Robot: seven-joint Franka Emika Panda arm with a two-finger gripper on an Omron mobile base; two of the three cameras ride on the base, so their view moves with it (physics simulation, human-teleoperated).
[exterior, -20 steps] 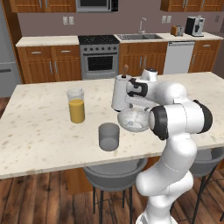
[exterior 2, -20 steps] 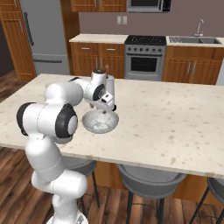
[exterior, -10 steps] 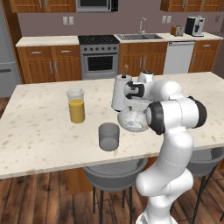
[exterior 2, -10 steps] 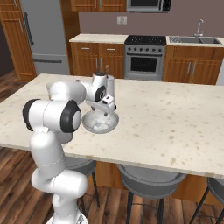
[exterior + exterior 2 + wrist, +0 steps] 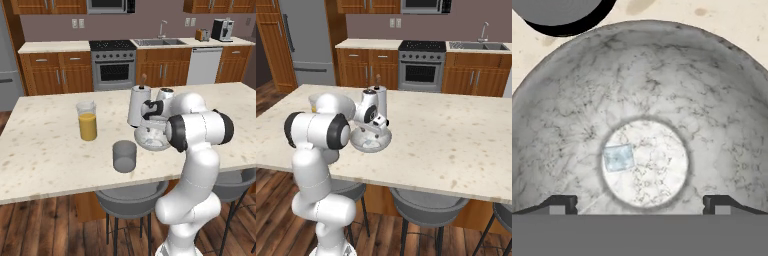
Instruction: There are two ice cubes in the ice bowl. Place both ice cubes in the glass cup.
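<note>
Ice cube (image 5: 618,158): left of centre on bowl (image 5: 712,100) floor | jaws: wide open, holding nothing, above bowl | cup (image 5: 124,156): lower left of bowl on tabletop (image 5: 45,155)

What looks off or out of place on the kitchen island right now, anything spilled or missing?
Nothing is spilled or tipped. One oddity: the ice bowl shows a single ice cube, left of centre on its flat bottom. The open tool hangs just above it. Whether the glass cup holds the other cube can't be told.
</note>
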